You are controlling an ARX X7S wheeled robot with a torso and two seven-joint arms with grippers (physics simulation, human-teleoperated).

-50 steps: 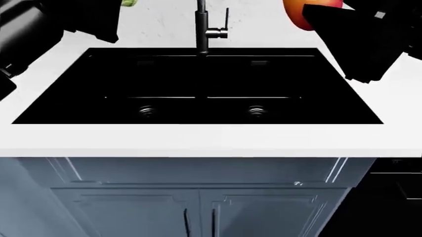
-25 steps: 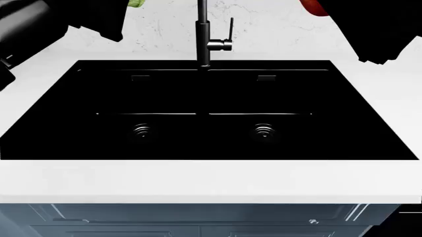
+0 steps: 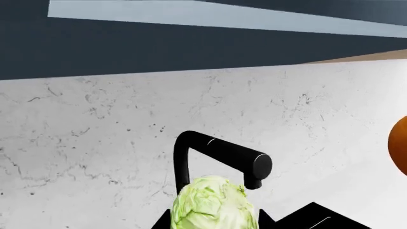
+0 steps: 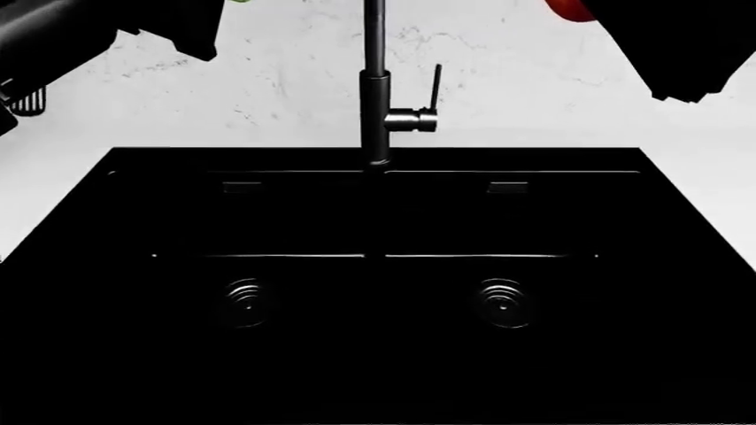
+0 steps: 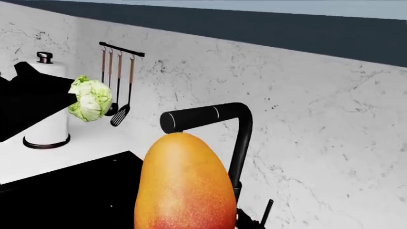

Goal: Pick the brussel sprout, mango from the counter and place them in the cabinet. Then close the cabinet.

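Right wrist view: mango [image 5: 184, 183] gripped in right end effector, raised above sink [image 4: 378, 283], beside faucet [image 5: 216, 124]. Smooth, slippery; hold mid-belly. Brussel sprout [image 3: 213, 205] held by left end effector, light, leafy, crushable.

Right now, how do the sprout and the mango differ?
The brussel sprout is pale green, round and leafy; the mango is orange-yellow going red at one end, smooth and egg-shaped. In the right wrist view the sprout sits at the tip of the left arm, near the hanging utensils; the mango fills the foreground in front of the faucet. Both are up off the counter, above the sink.
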